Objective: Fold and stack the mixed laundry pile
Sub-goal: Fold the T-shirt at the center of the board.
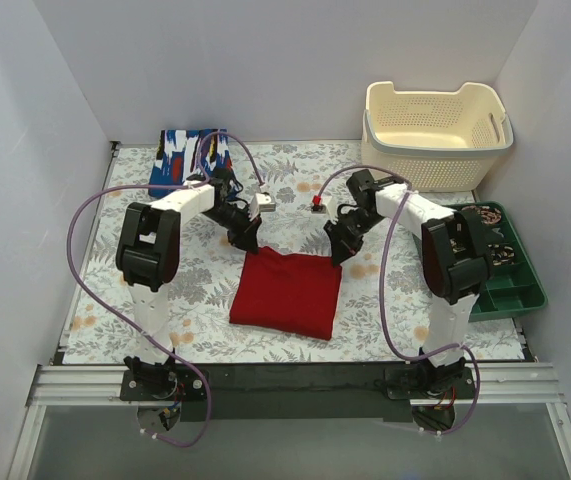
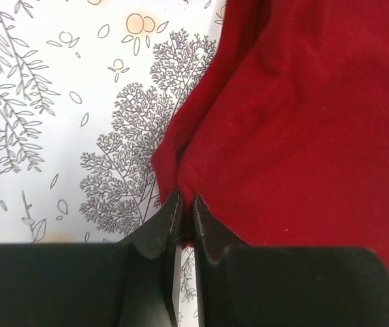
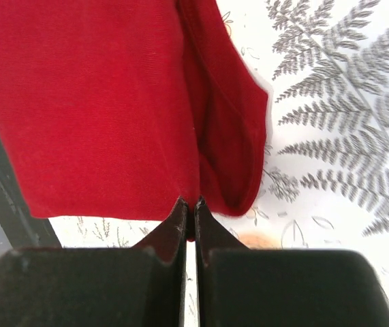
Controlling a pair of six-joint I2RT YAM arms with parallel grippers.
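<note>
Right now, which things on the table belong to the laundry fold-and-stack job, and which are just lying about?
In the job:
- red garment, mid-table
- blue printed garment, far left

Lying about:
- cream basket, far right corner
- green tray with coiled items, right edge

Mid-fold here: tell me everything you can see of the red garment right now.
The red garment is plain deep-red soft cloth, folded into a rough rectangle with layered edges showing at its far corners. It lies flat on the middle of the fern-printed table cover. The left gripper is shut on its far-left corner and the right gripper on its far-right corner; nothing else touches it.
</note>
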